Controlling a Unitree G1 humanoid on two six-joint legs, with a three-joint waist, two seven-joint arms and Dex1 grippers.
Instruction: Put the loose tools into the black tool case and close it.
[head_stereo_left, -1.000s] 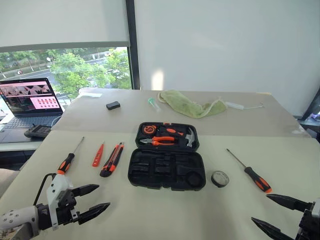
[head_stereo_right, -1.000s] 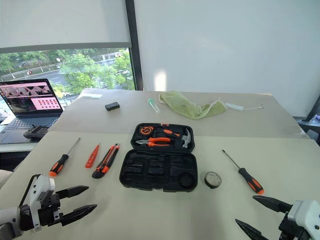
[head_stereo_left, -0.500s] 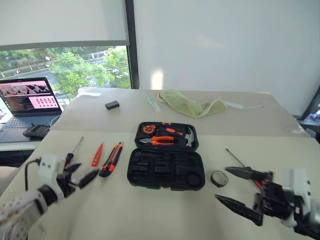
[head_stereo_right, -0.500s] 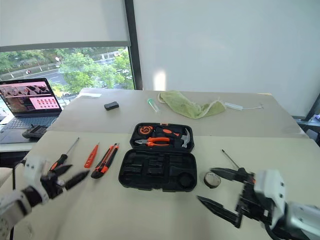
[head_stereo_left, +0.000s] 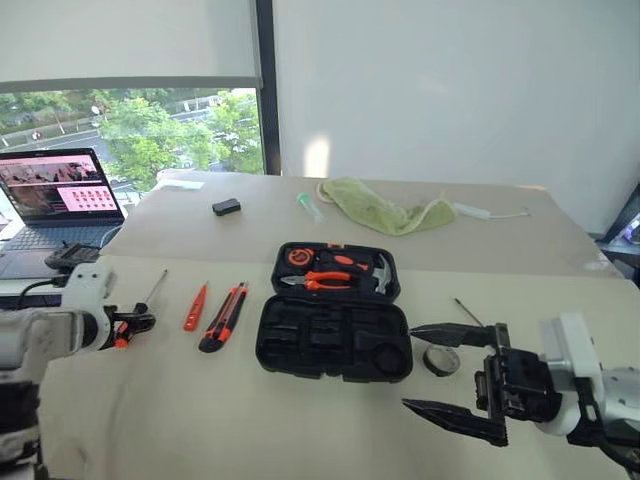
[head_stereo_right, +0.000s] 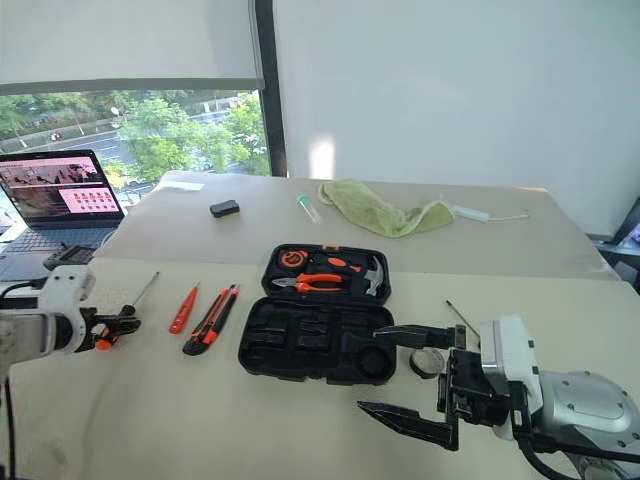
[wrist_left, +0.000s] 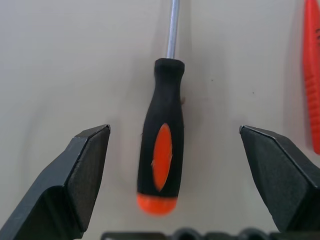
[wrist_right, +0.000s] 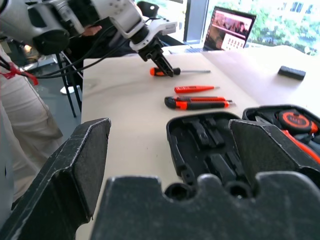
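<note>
First pickup in hand: left tool (wrist_left: 174, 135), fingers apart, straddles the left screwdriver (wrist_left: 161, 156) handle; next, closing squarely; right tool (head_stereo_left: 455, 380) apart, idle.

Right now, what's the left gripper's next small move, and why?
Probably lower and close on the screwdriver. The left gripper is open with a finger on each side of the handle, not touching it, and the tool case lies open with empty slots.

We have bare table (head_stereo_left: 300, 420) in front of the open black tool case (head_stereo_left: 333, 338). The red pen-like screwdriver (head_stereo_left: 195, 307) and utility knife (head_stereo_left: 223, 317) crowd its left; the tape roll (head_stereo_left: 440, 359) sits near its right.
</note>
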